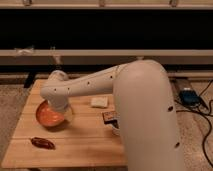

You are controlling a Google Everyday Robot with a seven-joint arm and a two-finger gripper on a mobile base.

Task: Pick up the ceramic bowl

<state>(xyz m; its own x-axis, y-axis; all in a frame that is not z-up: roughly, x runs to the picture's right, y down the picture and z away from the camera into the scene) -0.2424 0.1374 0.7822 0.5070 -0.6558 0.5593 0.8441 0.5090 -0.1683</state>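
The ceramic bowl [48,116] is round, shallow and glossy orange-brown, and sits on the left part of the wooden table [85,145]. My white arm reaches across the table from the right, and its end hangs over the bowl's right half, hiding that side. My gripper [65,110] is at the bowl's right rim, mostly hidden behind the arm's wrist. I cannot tell whether it touches the bowl.
A small white cup with a dark brown bar [111,119] stands near the table's middle, partly behind my arm. A pale block [99,102] lies behind it. A dark red object [42,143] lies at the front left. Cables and a blue device [189,95] lie on the floor at the right.
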